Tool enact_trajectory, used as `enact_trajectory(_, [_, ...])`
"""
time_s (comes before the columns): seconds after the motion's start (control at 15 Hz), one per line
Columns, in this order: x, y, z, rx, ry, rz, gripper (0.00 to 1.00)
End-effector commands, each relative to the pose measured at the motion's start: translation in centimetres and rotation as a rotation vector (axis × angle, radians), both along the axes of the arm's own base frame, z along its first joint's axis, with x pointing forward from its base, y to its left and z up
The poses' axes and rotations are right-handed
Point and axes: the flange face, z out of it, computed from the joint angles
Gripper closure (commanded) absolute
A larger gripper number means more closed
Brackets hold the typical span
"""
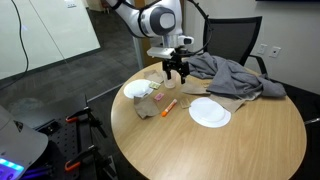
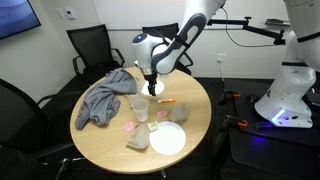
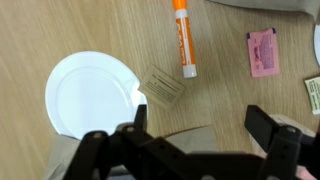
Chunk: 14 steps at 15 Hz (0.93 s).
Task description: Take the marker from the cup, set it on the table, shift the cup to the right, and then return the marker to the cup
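Observation:
The orange marker point(image 1: 168, 106) lies flat on the tan table point(image 1: 240, 150), between the two white plates. It also shows in the other exterior view point(image 2: 167, 101) and at the top of the wrist view point(image 3: 184, 40). The clear cup point(image 2: 140, 107) stands upright near the grey cloth, beside the marker; I cannot make it out in the wrist view. My gripper point(image 1: 177, 70) hovers above the table behind the marker, open and empty point(image 3: 200, 125). It touches nothing.
A white plate point(image 1: 209, 113) lies beside the marker, another point(image 1: 137, 89) at the table's far side. A grey cloth point(image 1: 230, 75) is heaped at the back. A pink packet point(image 3: 262, 50), a small pale yellow-green packet point(image 3: 160, 87) and brown napkins point(image 1: 150, 108) lie about. Chairs ring the table.

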Motion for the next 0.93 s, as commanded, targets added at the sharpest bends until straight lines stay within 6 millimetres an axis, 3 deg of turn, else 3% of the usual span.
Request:
enact_trajectory(0.0, [-0.1, 0.5, 4.3, 0.039, -0.052, -0.058, 0.0])
enact_trajectory(0.47, [0.5, 2.6, 8.6, 0.128, -0.127, -0.111, 0.0])
enact_trajectory(0.87, [0.8, 4.1, 8.9, 0.171, -0.139, -0.163, 0.0])
